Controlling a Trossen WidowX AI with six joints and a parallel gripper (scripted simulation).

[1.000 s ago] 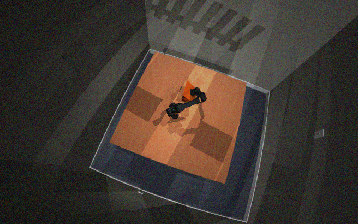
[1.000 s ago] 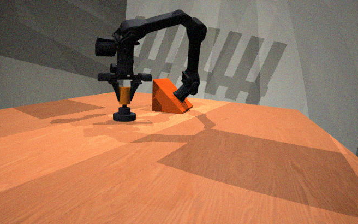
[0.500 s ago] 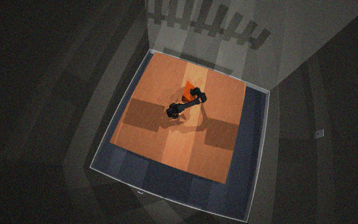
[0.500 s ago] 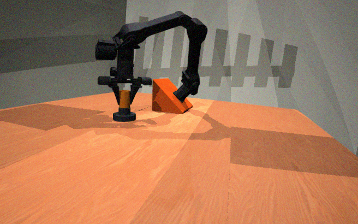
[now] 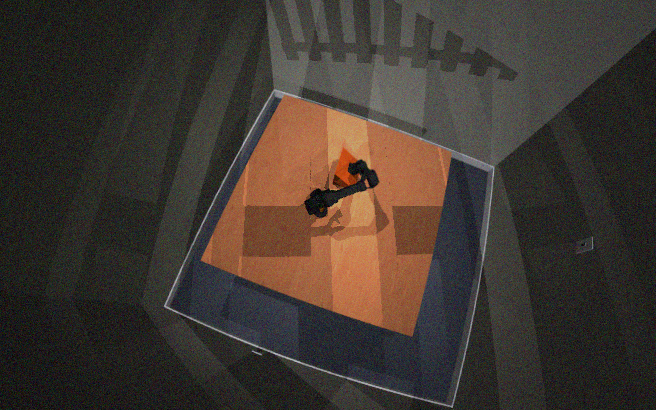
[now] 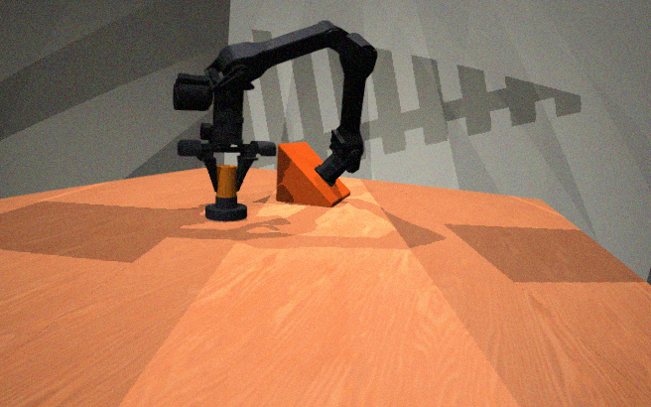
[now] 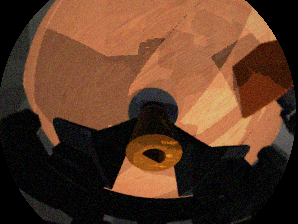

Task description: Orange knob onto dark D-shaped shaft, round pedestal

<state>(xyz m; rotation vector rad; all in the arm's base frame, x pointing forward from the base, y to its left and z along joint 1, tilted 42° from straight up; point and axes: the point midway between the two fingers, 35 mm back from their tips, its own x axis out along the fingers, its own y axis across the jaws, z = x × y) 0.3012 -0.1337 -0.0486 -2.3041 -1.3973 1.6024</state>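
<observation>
The orange knob (image 6: 226, 181) (image 7: 135, 152) stands upright on the dark round pedestal (image 6: 225, 212) (image 7: 169, 101). In the exterior view its lower end meets the pedestal's raised collar, with no gap and no bare shaft showing. My gripper (image 6: 226, 190) (image 7: 153, 124) points straight down and is shut on the knob, one finger on each side. The wrist view shows the knob's top face with its dark D-shaped hole. The shaft is hidden inside the knob, so its flat side cannot be seen. In the top view the arm covers most of the knob and pedestal.
An orange wedge (image 5: 343, 166) (image 6: 290, 174) (image 7: 261, 95) stands near the arm's base, to the right of the pedestal in the exterior view. The arm arches over from there. Dark shadow patches and bright light bands lie across the wooden table top (image 5: 356, 285) (image 6: 318, 313).
</observation>
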